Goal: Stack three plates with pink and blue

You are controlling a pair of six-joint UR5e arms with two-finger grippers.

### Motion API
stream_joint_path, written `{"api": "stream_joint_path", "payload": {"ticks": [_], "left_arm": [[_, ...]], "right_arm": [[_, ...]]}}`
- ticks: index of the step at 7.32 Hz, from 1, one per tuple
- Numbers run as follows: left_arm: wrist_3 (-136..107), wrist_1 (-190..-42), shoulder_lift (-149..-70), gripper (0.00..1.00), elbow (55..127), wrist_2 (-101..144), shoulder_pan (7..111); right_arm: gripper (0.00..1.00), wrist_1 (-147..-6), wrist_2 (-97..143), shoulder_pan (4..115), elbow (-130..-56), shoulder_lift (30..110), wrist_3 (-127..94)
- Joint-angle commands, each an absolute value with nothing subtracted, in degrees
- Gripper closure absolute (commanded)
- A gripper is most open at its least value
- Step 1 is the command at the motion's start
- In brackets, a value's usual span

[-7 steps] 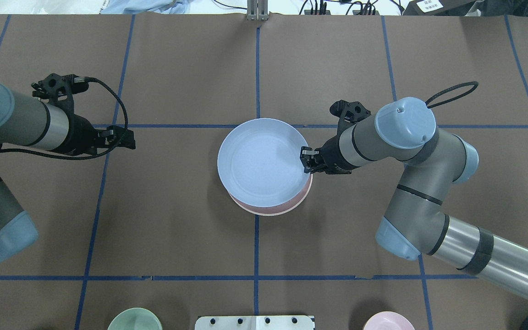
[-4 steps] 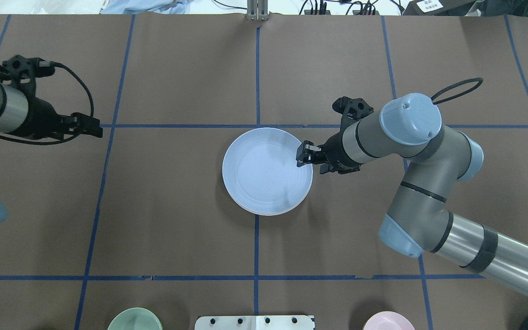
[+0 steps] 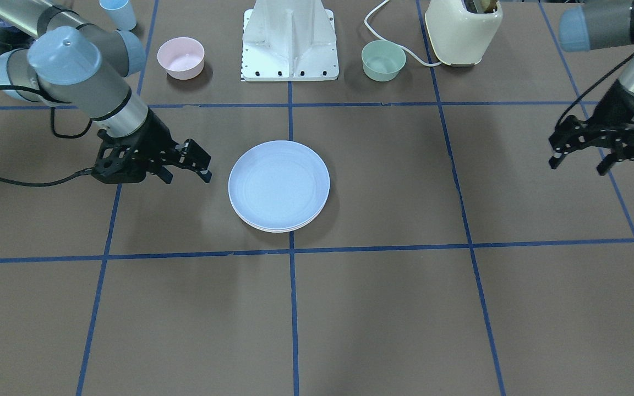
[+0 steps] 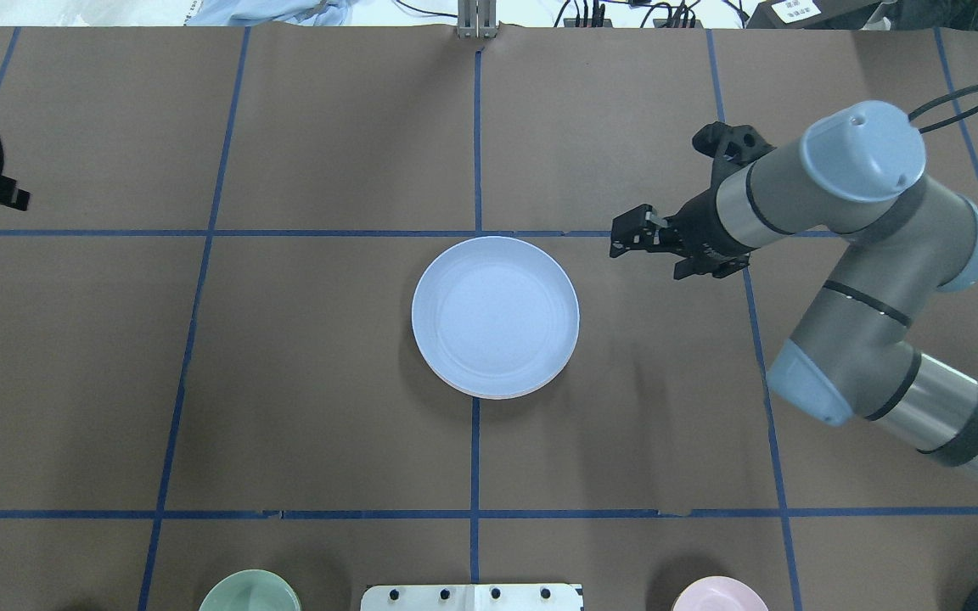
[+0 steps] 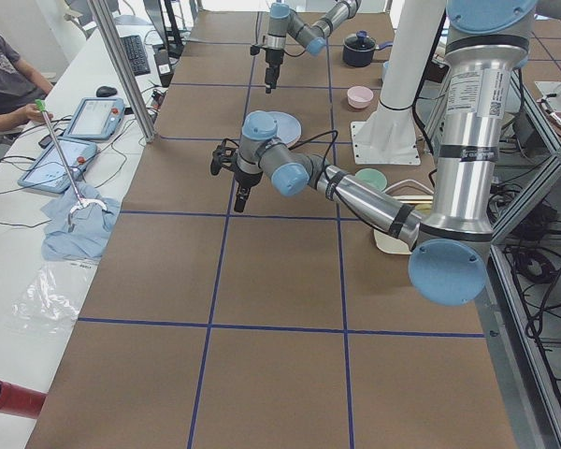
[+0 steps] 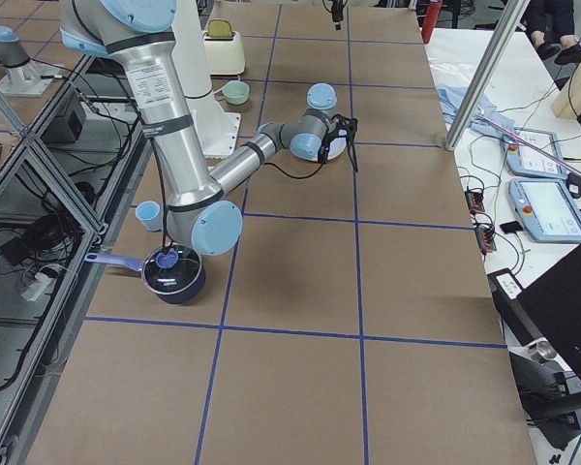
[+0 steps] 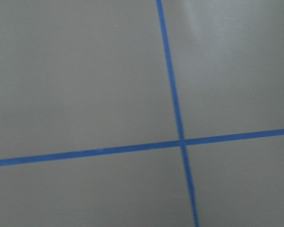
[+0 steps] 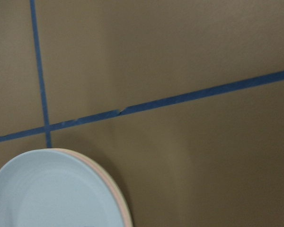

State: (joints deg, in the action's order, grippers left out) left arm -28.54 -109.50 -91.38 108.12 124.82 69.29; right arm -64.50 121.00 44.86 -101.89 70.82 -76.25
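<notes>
The light blue plate (image 4: 495, 316) lies flat on top of a stack at the table's middle, also in the front view (image 3: 279, 184). In the right wrist view the blue plate (image 8: 52, 194) shows a thin pale pink plate rim (image 8: 117, 193) under its edge. The cream-white plate shows only as a pale edge (image 3: 273, 229) at the stack's bottom. My right gripper (image 4: 625, 240) is open and empty, off the stack's far right side, on its left in the front view (image 3: 187, 165). My left gripper (image 3: 578, 162) is open and empty, far from the stack.
A small pink bowl (image 3: 180, 57), a green bowl (image 3: 383, 60), a light blue cup (image 3: 118, 14) and a cream toaster (image 3: 463, 30) stand along the robot's side by the white base (image 3: 290, 38). A dark pot (image 6: 172, 274) sits near the right arm's base.
My right gripper lowered the blue plate onto the pink one, let go, and drew back to the right. My left arm pulled away to the left edge.
</notes>
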Motion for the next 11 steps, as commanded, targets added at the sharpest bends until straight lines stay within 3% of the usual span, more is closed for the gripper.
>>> {"api": "stream_joint_path", "payload": {"ticks": [1, 3, 6, 11], "left_arm": [[-9.0, -109.2, -90.6, 0.00, 99.4, 126.9, 80.7], [1.9, -109.3, -91.1, 0.00, 93.7, 126.9, 85.7], [10.6, -109.2, -90.0, 0.00, 90.7, 126.9, 89.5], [10.2, -114.9, -86.9, 0.00, 86.3, 126.2, 89.4]], "right_arm": [[0.00, -74.1, 123.8, 52.8, -104.0, 77.2, -57.7], [0.00, -80.7, 124.2, 61.4, -105.1, 85.0, -34.3], [0.00, -93.0, 129.2, 75.5, -102.4, 88.0, -2.6], [0.00, -91.9, 129.0, 80.2, -100.1, 93.6, -0.7]]}}
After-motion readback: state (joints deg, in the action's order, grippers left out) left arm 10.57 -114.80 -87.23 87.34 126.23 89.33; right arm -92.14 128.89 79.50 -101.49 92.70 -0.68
